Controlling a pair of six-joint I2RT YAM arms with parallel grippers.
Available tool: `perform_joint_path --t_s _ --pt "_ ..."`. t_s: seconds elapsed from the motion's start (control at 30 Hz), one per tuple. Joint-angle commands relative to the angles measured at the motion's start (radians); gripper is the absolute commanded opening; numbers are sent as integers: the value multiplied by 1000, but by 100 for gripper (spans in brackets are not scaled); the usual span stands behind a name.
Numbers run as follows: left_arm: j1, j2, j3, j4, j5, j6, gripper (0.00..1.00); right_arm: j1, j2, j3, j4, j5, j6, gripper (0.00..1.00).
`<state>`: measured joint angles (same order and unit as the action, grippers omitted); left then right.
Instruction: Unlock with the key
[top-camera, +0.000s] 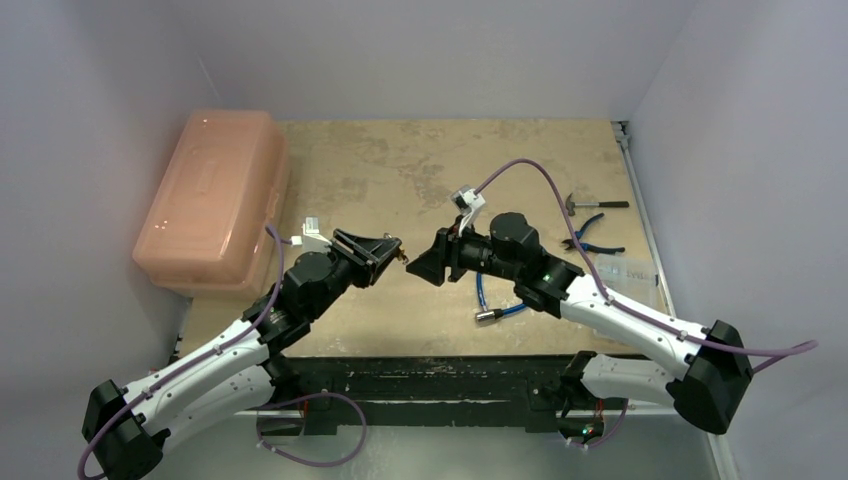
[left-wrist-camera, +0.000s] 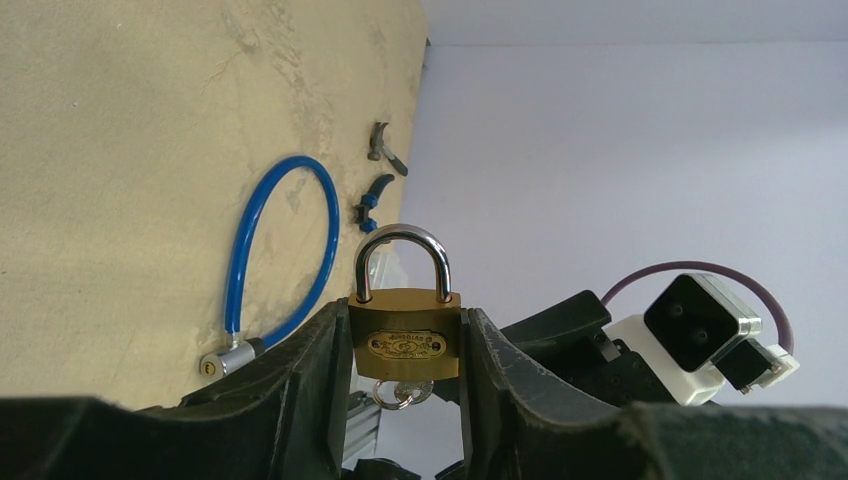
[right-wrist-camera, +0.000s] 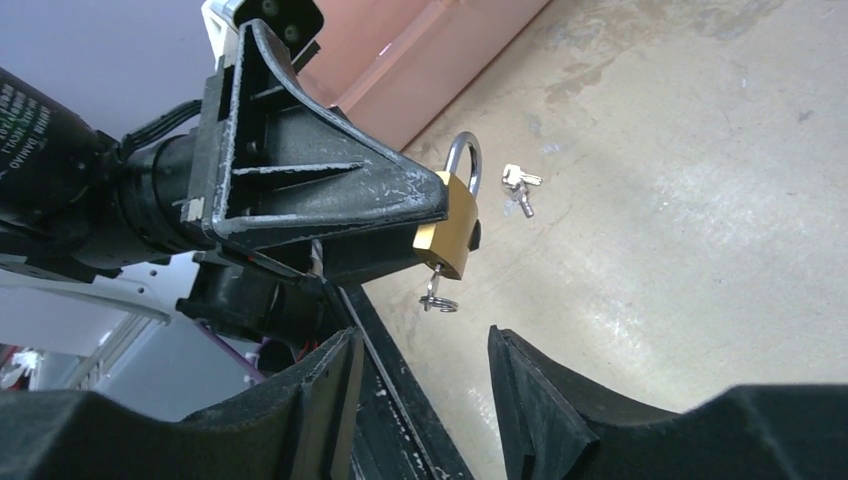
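Over the tan tabletop (top-camera: 400, 170), a shut brass padlock (left-wrist-camera: 404, 345) has its key (left-wrist-camera: 400, 393) inserted underneath.

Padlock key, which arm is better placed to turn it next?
Right. The left gripper is clamped on the padlock, with the key sticking out underneath; the right gripper is open, empty and facing that key.

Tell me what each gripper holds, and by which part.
Left gripper clamps the brass padlock by the sides of its body, key in the keyhole. Right gripper is open, holding nothing.
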<state>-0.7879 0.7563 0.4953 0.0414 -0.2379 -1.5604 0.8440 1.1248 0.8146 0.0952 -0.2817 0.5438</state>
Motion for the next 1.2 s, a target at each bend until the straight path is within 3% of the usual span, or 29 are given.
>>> perform_joint_path --t_s 0.0,0.33,1.03,1.17 --pt "-5 -9 35 45 7 -3 0 1 -3 20 -9 24 -34 55" --pt "-4 -2 33 45 22 -1 0 1 56 86 1 31 -51 36" --pt "-5 3 31 47 28 -1 0 1 100 112 -8 33 -77 28" --pt "-4 6 33 52 28 0 0 1 105 112 -9 32 -83 19"
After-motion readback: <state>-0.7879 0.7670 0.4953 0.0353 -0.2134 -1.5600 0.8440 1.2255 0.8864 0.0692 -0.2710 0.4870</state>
